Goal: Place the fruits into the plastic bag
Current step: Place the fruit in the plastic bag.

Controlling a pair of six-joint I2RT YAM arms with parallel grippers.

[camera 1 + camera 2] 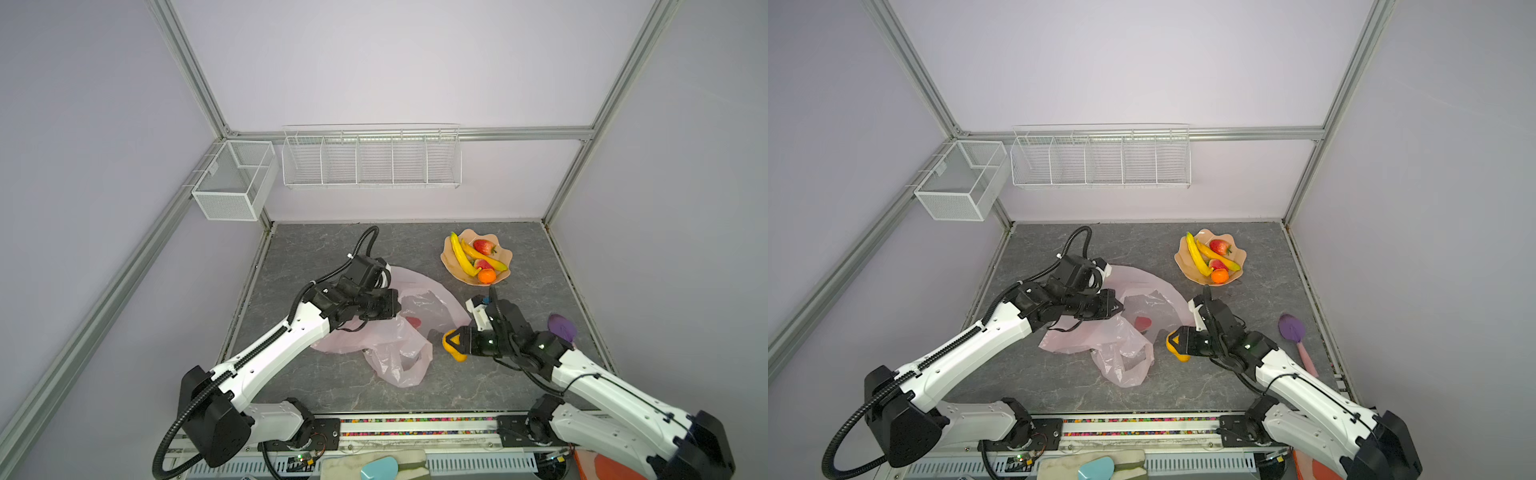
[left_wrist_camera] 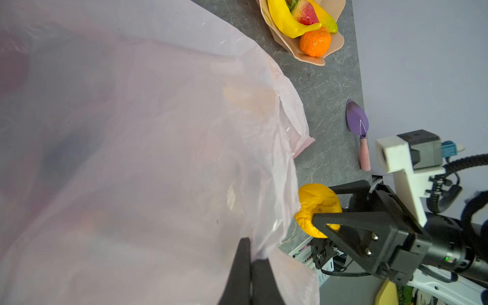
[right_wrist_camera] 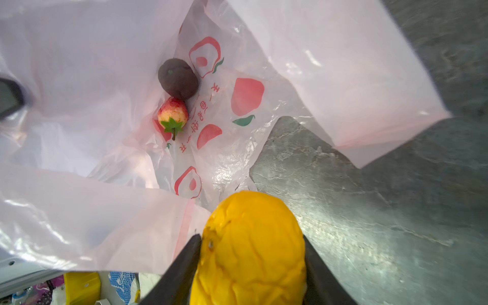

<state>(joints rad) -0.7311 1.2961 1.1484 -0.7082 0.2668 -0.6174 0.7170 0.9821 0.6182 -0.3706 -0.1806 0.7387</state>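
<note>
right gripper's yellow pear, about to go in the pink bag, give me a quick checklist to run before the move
1. Grip on the wrinkled yellow toy pear: the right gripper has a jaw pressed on each side. Ok.
2. Translucent pale pink plastic bag mouth open and facing the pear. Ok.
3. Left gripper pinching the bag's edge and holding it up. Ok.
4. Pear past the bag's rim: it is outside, over the grey marbled table. Not ok.
5. Room inside: the dark brown round fruit and red strawberry lie deep in the bag. Ok.
6. Loose handle loop clear of the entry path. Cannot tell.
</note>
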